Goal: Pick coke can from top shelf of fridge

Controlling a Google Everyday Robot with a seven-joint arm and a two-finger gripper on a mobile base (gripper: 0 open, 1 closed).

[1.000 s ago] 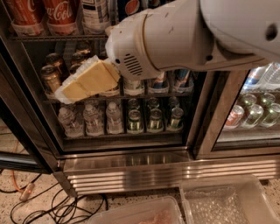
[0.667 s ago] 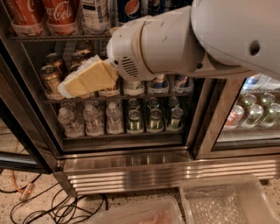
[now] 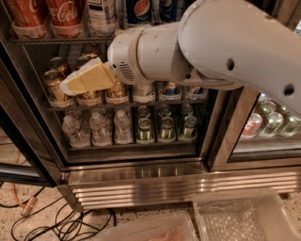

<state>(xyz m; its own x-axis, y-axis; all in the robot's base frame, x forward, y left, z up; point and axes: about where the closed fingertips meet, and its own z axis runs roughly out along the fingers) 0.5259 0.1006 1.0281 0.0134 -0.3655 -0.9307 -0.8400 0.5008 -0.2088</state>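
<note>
Two red coke cans (image 3: 64, 15) stand in clear trays at the left of the top shelf (image 3: 56, 41) of the fridge (image 3: 141, 181), whose left section is open to view. My gripper (image 3: 68, 85), with yellowish fingers, points left in front of the middle shelf, below the coke cans and clear of them. It holds nothing that I can see. My white arm (image 3: 211, 47) crosses the upper right and hides the right part of the top shelf.
Pepsi cans (image 3: 138, 10) and a white can (image 3: 101, 14) stand right of the cokes. Brown cans (image 3: 54, 77) sit behind the gripper, with water bottles (image 3: 99, 127) and green cans (image 3: 164, 127) below. Clear plastic bins (image 3: 240, 216) and cables (image 3: 70, 221) lie on the floor.
The gripper has moved slightly, at about the same height. The large arm link has swung further across the upper right of the view.
</note>
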